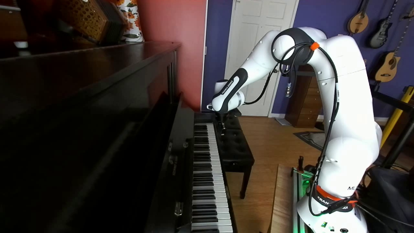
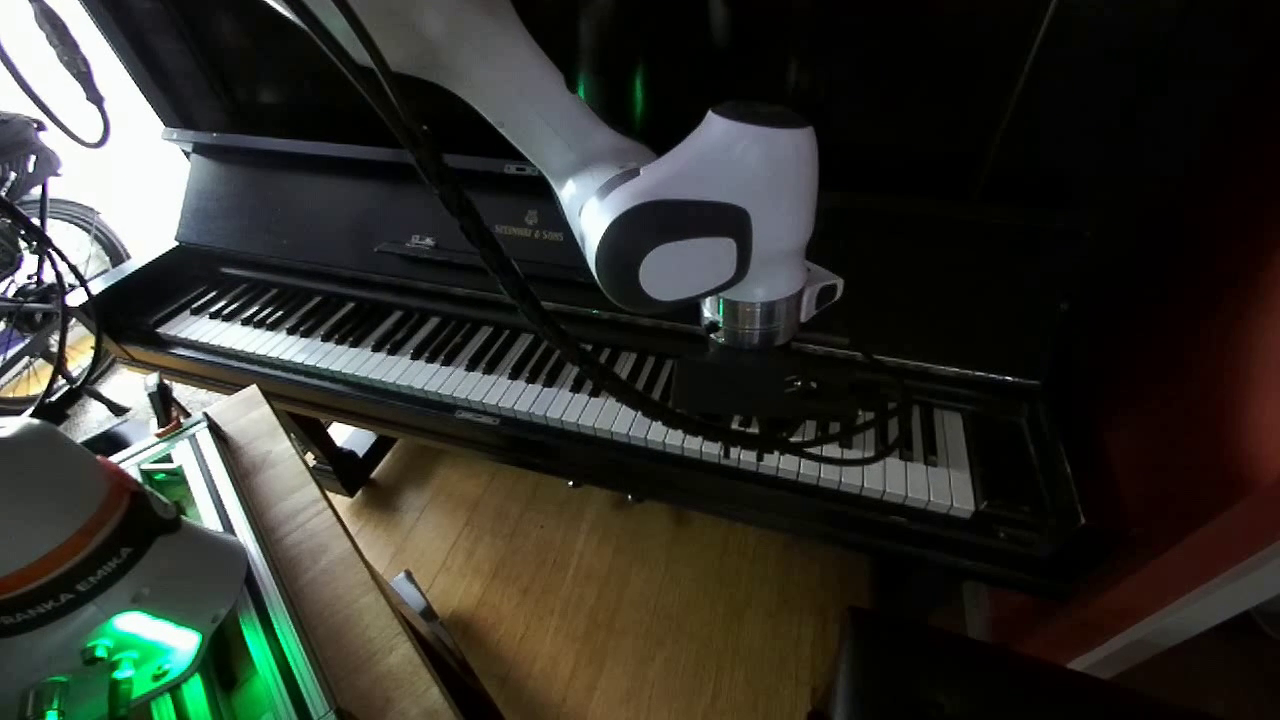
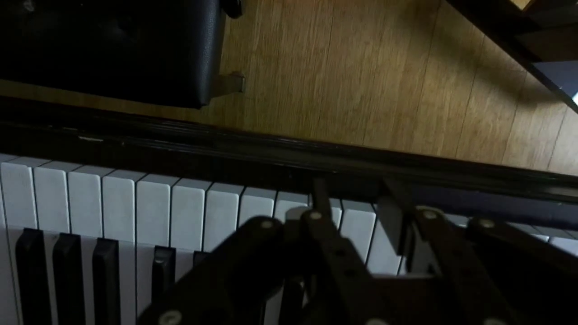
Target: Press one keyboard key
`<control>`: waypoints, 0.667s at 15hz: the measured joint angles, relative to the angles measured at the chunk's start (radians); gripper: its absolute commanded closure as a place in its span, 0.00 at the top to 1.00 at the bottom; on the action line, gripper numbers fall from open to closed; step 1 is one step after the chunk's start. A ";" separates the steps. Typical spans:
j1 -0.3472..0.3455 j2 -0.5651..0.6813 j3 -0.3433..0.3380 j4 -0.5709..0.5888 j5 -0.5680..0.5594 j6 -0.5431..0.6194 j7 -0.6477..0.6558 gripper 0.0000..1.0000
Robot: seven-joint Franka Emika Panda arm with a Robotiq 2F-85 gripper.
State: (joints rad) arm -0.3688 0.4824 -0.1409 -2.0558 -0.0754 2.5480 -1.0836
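While the white robot arm (image 1: 346,103) bends up and over toward the dark upright piano (image 1: 106,97), its end effector (image 3: 356,194) points down by the front of the keyboard (image 2: 385,360), toward the end nearest the red wall (image 1: 174,29). In the wrist view I can see the two fingers (image 3: 389,221) standing spread, with white keys (image 3: 153,207) showing through the gap. Their tips appear against the dark rail (image 3: 253,169) just in front of those keys; whether they touch anything, I cannot tell.

The keyboard runs nearly the full width of the piano, its shorter black keys (image 3: 106,271) set toward the back. Above it the fallboard (image 2: 300,215) stands raised, with lettering (image 2: 530,235) that reads Steinway & Sons. In an exterior view a black cable (image 2: 500,262) hangs from the arm and crosses in front of the keys.

Alongside the keyboard sits a tufted black bench (image 1: 236,149) on the wooden floor (image 1: 271,145). Up on the piano rests what looks like a squeezebox (image 1: 79,18), next to a flower-patterned object (image 1: 131,22). Stringed instruments (image 1: 386,68) hang on the purple wall (image 1: 323,16), to one side of a white door (image 1: 252,35).
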 measured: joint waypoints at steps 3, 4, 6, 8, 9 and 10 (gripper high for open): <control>-0.010 0.031 0.015 0.018 0.000 0.042 0.000 0.00; -0.013 0.041 0.022 0.024 0.000 0.057 -0.001 0.00; -0.022 0.059 0.037 0.038 0.001 0.072 -0.002 0.00; -0.031 0.077 0.054 0.053 0.002 0.076 -0.002 0.00; -0.037 0.086 0.062 0.061 0.004 0.076 -0.003 0.00; -0.042 0.095 0.071 0.068 0.007 0.076 -0.004 0.00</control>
State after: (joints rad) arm -0.4105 0.5770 -0.0700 -1.9876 -0.0681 2.6242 -1.0875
